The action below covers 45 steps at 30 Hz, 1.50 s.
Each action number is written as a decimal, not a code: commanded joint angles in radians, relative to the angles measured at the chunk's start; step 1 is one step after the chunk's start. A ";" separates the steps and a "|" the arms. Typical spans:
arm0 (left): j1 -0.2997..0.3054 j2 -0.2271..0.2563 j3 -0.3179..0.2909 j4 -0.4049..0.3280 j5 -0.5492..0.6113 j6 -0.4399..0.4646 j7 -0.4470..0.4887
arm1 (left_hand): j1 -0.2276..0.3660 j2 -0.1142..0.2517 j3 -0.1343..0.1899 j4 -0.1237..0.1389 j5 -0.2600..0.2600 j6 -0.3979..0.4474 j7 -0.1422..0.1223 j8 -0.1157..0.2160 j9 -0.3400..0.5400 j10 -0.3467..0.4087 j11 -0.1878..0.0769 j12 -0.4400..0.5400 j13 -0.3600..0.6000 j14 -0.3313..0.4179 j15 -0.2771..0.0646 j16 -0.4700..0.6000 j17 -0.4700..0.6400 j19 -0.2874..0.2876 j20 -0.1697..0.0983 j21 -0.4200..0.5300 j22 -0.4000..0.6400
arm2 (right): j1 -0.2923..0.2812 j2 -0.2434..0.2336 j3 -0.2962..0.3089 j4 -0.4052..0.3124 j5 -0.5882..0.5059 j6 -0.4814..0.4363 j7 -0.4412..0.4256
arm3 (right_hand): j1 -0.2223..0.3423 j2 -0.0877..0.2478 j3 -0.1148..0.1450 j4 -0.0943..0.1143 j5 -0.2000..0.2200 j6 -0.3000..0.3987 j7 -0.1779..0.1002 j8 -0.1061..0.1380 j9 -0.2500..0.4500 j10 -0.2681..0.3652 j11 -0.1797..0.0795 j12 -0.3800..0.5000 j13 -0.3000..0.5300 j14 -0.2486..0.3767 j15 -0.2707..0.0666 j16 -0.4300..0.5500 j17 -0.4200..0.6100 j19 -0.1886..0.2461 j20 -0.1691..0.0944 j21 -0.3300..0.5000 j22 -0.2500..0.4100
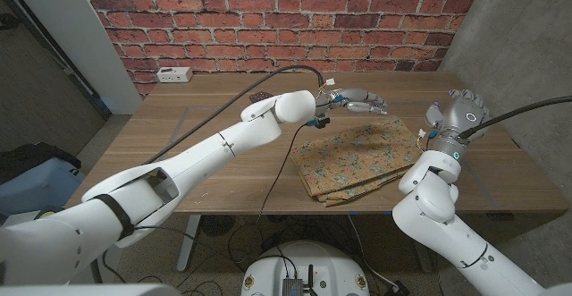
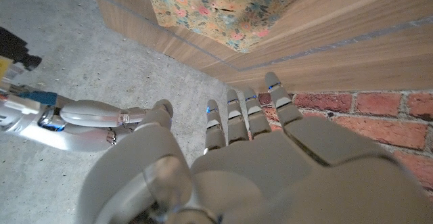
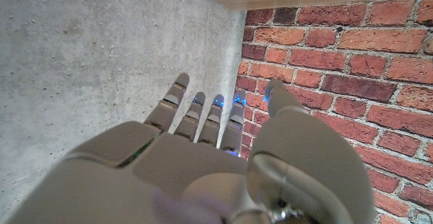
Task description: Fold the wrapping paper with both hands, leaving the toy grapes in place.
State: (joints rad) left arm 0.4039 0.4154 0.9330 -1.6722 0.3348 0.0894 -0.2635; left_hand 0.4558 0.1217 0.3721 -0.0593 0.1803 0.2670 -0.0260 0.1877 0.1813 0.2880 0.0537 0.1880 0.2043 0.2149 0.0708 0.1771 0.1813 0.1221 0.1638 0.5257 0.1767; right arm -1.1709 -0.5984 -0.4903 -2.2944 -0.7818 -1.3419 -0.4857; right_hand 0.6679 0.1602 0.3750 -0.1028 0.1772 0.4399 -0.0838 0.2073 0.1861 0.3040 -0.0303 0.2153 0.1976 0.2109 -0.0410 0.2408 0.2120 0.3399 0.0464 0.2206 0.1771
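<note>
We find the wrapping paper [image 1: 357, 162] lying folded in layers on the tabletop [image 1: 206, 108], left hand [image 1: 357, 100] and right hand [image 1: 456, 113] raised, spread, holding nothing; grapes unseen.

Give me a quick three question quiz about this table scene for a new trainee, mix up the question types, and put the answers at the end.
1. True or false: the left hand is gripping the wrapping paper.
2. Multiple choice: the wrapping paper lies A) spread in a single flat sheet, B) folded into layers on the table, C) rolled into a tube.
3. Fill in: the white power strip sits at the table's far edge, against the ____ wall.

Key: 1 false, its fingers are straight and hold nothing. 2 B. 3 brick. The right hand also holds nothing.
</note>
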 commanded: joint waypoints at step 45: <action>-0.245 -0.142 0.168 0.471 0.127 -0.195 -0.094 | -0.099 0.072 0.122 0.137 0.005 -0.113 0.039 -0.007 0.001 -0.144 -0.041 0.008 -0.015 -0.155 -0.043 0.006 0.000 -0.070 -0.095 -0.081 0.005 | 0.106 -0.183 -0.069 -0.049 0.686 0.042 -0.045 | 0.004 0.022 0.029 -0.017 0.007 0.051 0.021 -0.005 0.003 0.057 0.021 0.004 0.004 0.044 -0.042 0.014 0.003 0.019 -0.014 0.000 0.003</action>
State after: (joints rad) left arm 0.2165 0.3130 1.0517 -1.2825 0.4465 -0.0829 -0.2986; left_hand 0.3661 0.1952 0.4892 0.0698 0.1803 0.1494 0.0073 0.1768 0.1816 0.1344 0.0216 0.1880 0.1896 0.0552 0.0321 0.1781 0.1793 0.0533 0.0728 0.4471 0.1793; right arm -1.0822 -0.7714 -0.5510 -2.3541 -0.1808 -1.2934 -0.5163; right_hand 0.6572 0.1807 0.3968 -0.1160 0.1777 0.4879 -0.0608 0.2034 0.1860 0.3554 -0.0038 0.2236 0.1975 0.2573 -0.0410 0.2555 0.2136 0.3555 0.0235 0.2206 0.1766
